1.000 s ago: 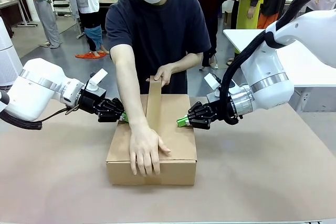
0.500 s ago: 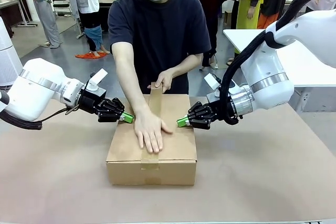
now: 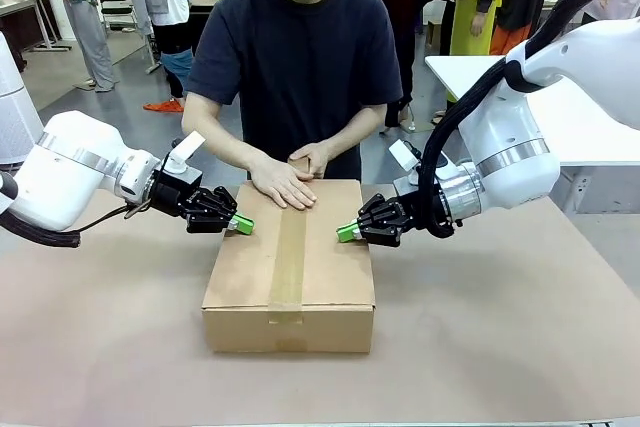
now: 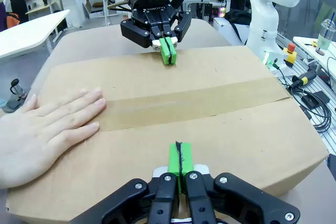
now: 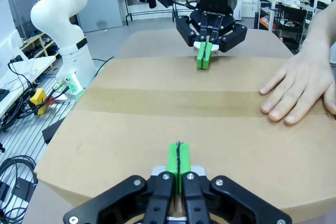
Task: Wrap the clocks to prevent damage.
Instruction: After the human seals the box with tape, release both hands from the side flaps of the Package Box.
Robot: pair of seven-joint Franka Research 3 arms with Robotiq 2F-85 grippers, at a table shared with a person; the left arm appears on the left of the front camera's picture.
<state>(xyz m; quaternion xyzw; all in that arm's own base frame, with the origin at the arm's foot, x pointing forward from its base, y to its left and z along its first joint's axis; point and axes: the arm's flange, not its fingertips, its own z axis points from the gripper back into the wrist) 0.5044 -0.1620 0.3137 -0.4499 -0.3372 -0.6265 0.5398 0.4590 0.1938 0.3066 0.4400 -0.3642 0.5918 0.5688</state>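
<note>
A plain brown cardboard box [image 3: 289, 265], low and rectangular with matte, faintly fibrous faces and crisp edges, sits in the middle of the table [image 3: 500, 327], its long axis running from the robot's side toward the person. A strip of tan packing tape [image 3: 288, 257], slightly glossier than the cardboard, runs down the centre seam of the top and folds over the near front face. At the far end of the lid the person's hand [image 3: 283, 186] lies flat, fingers spread, palm down on the tape, with the other hand [image 3: 312, 159] tucked just behind it at the box's far edge. The left gripper [image 3: 240, 224] rests its tip on the left edge of the lid, its green pads pressed together with nothing between them; in the left wrist view they form one narrow green block on the cardboard. The right gripper [image 3: 346, 232] mirrors it on the right edge of the lid, pads likewise together and empty. Both have angular black housings on smooth white rounded arms. The table is covered in a dull, brownish, felt-like sheet, uniform and flat around the box.
</note>
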